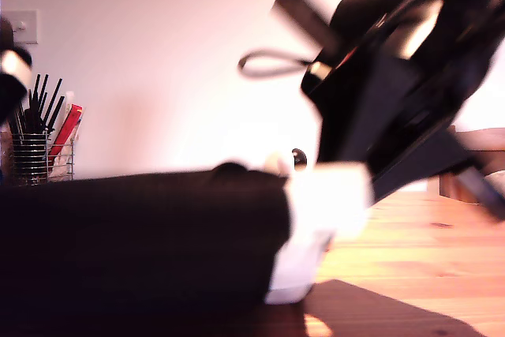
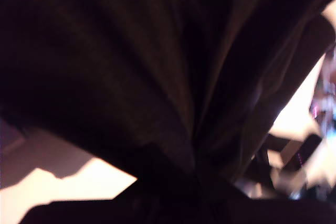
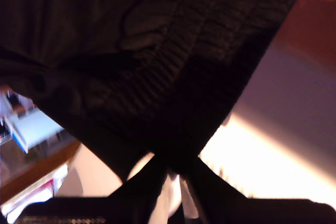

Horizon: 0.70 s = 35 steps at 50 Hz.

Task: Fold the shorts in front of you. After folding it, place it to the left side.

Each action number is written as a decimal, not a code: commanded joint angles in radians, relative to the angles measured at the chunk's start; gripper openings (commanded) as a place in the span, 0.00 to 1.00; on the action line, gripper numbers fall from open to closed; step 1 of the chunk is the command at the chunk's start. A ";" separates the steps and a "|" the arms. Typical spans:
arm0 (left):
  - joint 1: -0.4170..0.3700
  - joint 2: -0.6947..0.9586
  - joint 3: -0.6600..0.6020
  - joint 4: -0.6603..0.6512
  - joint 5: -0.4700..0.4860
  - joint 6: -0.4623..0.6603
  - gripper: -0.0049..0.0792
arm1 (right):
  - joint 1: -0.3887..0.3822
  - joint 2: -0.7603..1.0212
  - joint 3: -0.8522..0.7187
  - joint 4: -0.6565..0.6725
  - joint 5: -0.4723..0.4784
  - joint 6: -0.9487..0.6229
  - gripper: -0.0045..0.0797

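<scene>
The black shorts (image 1: 134, 242) fill the exterior view's lower left, with their white side stripe (image 1: 316, 219) hanging at the middle. A blurred black arm (image 1: 394, 76) reaches down to that stripe from the exterior view's upper right; which arm it is I cannot tell. In the first wrist view, black fabric of the shorts (image 2: 157, 66) bunches into my first gripper (image 2: 197, 177), which is shut on it. In the second wrist view, the ribbed waistband (image 3: 173, 56) runs into my second gripper (image 3: 176, 163), also shut on the shorts.
A wire holder (image 1: 31, 159) with black pens and a red item stands at the exterior view's left, under a wall switch (image 1: 22, 25). Part of another arm (image 1: 9, 76) shows at that edge. Bare wooden table (image 1: 418, 250) lies at the exterior view's right.
</scene>
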 commanded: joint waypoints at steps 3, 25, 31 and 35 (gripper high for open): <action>-0.035 -0.029 -0.004 -0.060 0.027 0.016 0.03 | 0.003 -0.054 0.005 -0.090 -0.025 -0.058 0.04; -0.032 -0.059 0.073 -0.026 0.105 0.016 0.03 | -0.042 -0.083 0.053 -0.070 -0.100 -0.047 0.04; -0.030 -0.059 0.122 -0.110 0.112 0.058 0.03 | -0.058 -0.083 0.080 -0.116 -0.148 -0.054 0.04; -0.031 -0.069 0.128 -0.143 0.113 0.079 0.03 | -0.058 -0.087 0.085 -0.140 -0.151 -0.064 0.04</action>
